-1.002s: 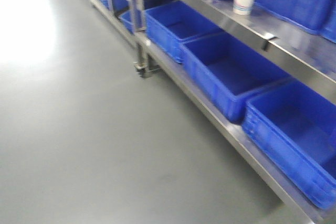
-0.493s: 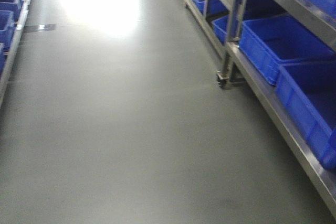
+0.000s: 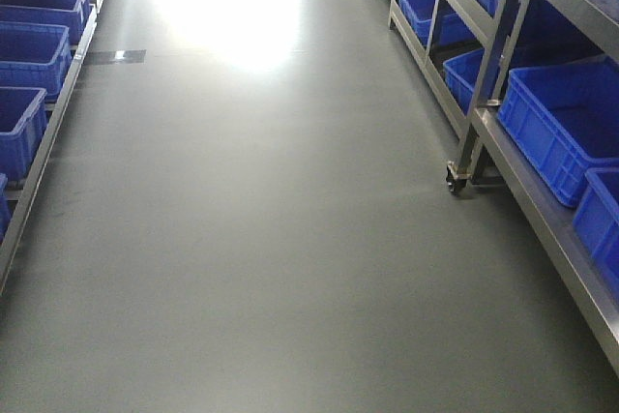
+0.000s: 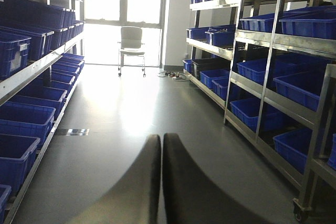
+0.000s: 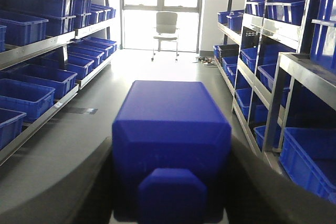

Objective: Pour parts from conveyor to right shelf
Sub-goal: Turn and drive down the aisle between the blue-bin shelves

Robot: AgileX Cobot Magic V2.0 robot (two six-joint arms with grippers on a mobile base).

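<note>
1. Front view: a second ago I was facing the right shelf (image 3: 537,218) at a slant, with a white cup on its beam. Now the base has swung and I look down the aisle, bare floor (image 3: 271,239) ahead and the shelf along my right edge. No conveyor shows. I judge we are repositioning, with the pour not yet made.
2. Left wrist: the left gripper (image 4: 161,177) is pinched tight, pads touching, carrying nothing.
3. Right wrist: the right gripper (image 5: 170,195) is clamped on the blue block (image 5: 172,124), which sits squarely between the fingers, nub toward the camera. The blue bins (image 5: 310,161) are off to both sides, well apart.
</note>
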